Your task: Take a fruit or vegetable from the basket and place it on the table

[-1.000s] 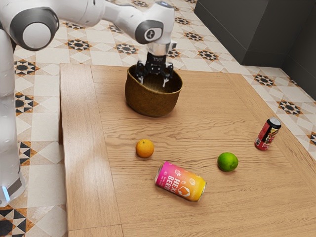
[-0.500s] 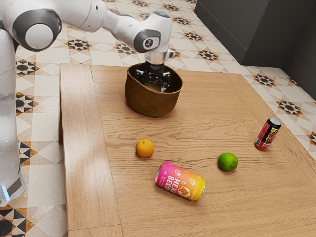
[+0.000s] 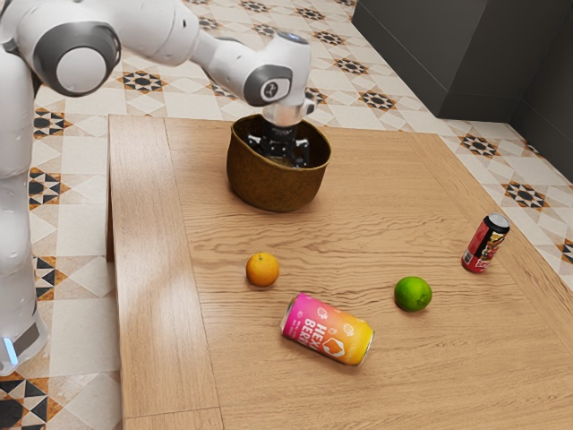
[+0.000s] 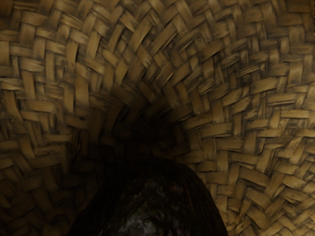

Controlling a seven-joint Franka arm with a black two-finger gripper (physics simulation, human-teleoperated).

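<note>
Down inside the woven basket (image 3: pixel 276 188), at the far side of the table (image 3: pixel 376 197), the black hand (image 3: pixel 279 150) points downward, its lower part hidden by the near wall and rim. Whether it is released, clenched or grasping something cannot be told. The white arm (image 3: pixel 237 67) reaches in from the exterior view's left and bends down over the opening.

The wrist view shows the basket's plaited strips curving around a deep shadow. Against them, just under the hand or held by it, is a dark rounded thing (image 4: pixel 152 206) with a mottled, faintly shiny skin. It is within the basket, and its kind is too dim to make out.

Nearer than the basket, an orange (image 3: pixel 262 270) rests on the bare wood. Just beyond it toward the near side and the exterior view's right, a pink-and-yellow can (image 3: pixel 328 330) lies on its side, apart from the fruit. A green lime (image 3: pixel 413 294) sits farther to the exterior view's right, near that can without touching it. Well apart from the basket, toward the exterior view's right edge, a red-and-black can (image 3: pixel 485 244) stands upright. Patterned tiles (image 3: pixel 143 81) cover the floor around the table.
</note>
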